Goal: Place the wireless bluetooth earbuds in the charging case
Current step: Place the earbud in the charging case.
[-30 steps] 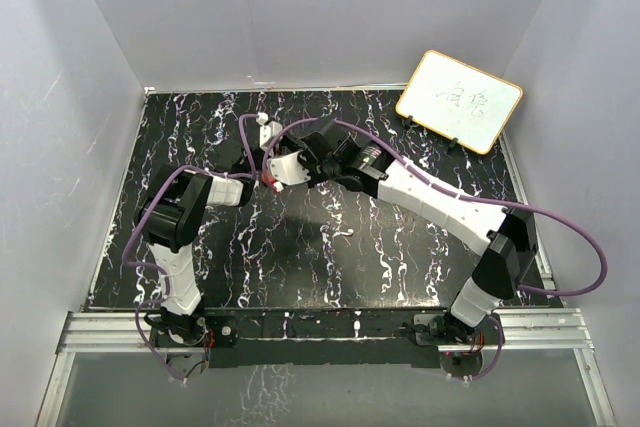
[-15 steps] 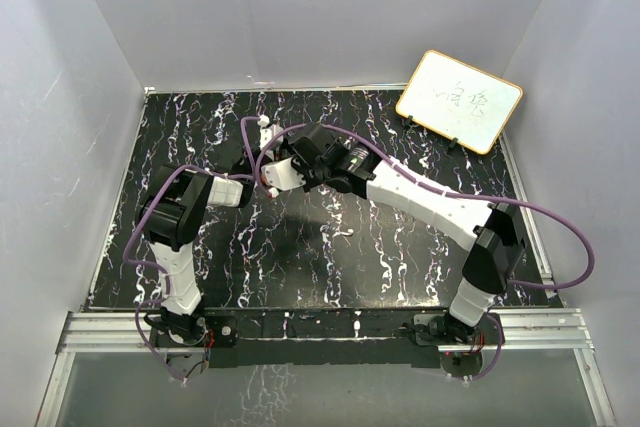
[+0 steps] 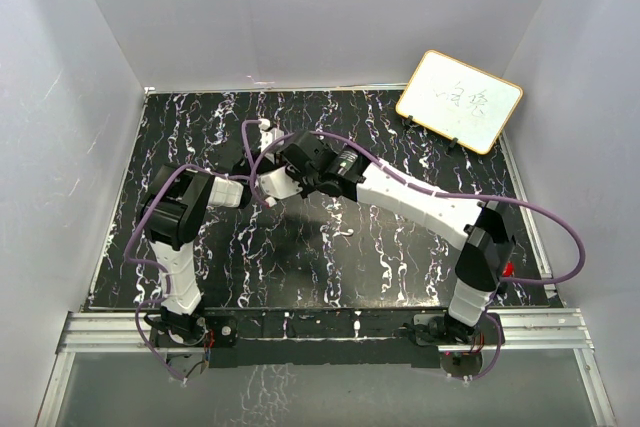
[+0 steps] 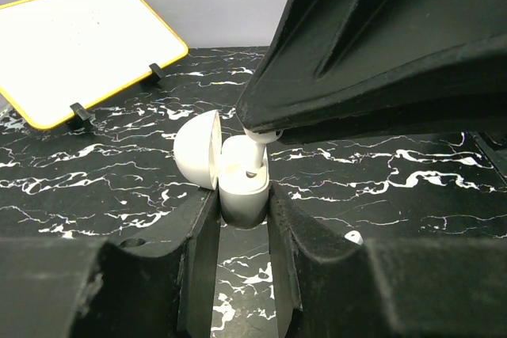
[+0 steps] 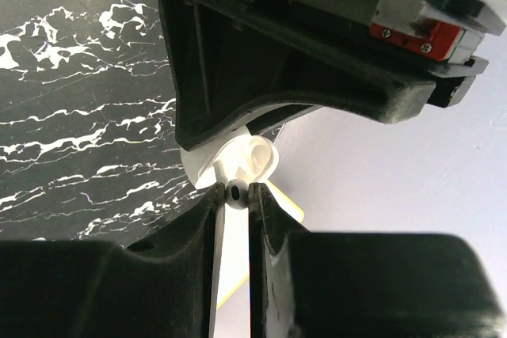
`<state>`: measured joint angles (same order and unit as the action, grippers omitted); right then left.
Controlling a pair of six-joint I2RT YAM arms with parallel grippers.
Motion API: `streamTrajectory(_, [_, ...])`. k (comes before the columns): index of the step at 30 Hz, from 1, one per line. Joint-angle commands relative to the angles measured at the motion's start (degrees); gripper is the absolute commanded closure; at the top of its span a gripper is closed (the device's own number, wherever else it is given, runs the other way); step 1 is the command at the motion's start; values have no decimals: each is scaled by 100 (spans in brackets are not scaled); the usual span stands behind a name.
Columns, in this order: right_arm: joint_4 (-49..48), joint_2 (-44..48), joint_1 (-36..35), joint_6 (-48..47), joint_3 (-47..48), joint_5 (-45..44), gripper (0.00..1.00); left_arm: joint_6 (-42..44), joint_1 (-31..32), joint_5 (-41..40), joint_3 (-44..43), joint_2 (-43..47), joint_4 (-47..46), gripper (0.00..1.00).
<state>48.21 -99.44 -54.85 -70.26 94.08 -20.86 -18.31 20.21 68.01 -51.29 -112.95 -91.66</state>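
- My left hand (image 4: 244,210) is clamped on the charging case (image 4: 242,193), one finger pressed against each side of its lower half.
- The case is white, not coloured, and it sits upright in that grip, raised off the black marbled table (image 4: 412,172).
- Its lid (image 4: 198,150) is swung open and stands on edge at the case's left side, with the hollow facing the case.
- My right hand (image 5: 235,195) comes in from above the case, its fingers pinched together on a white earbud (image 4: 260,136).
- In the right wrist view, the earbud's dark-tipped end shows squeezed between my two fingertips.
- The earbud's rounded head is just above the case and its stem points down into the open top, touching or nearly touching a well there. I cannot tell whether it is seated.
- A small white piece (image 4: 354,237) lies on the table just to the right of the case, beside my left hand's right finger. It is too small for me to tell what it is.
- A yellow-framed whiteboard (image 4: 83,45) stands propped on black clips well beyond the case, off to its left in the left wrist view.
- In the top view, both of my arms meet over the case, which is hidden beneath them.
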Motion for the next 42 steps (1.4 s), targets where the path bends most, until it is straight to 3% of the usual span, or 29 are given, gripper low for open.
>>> streamTrajectory(1, [183, 3, -78, -121, 318, -69, 100, 394, 1, 70, 44, 123, -226, 100])
streamTrajectory(20, [191, -419, -262, -30, 500, -144, 100, 339, 36, 12, 66, 141, -339, 100])
streamTrajectory(28, [72, -389, -262, 118, 450, -164, 84, 95, 37, 11, 74, 115, -712, 100])
streamTrajectory(42, [-72, -269, -238, 247, 435, -139, 76, 10, 45, 197, 191, 221, -1065, 100])
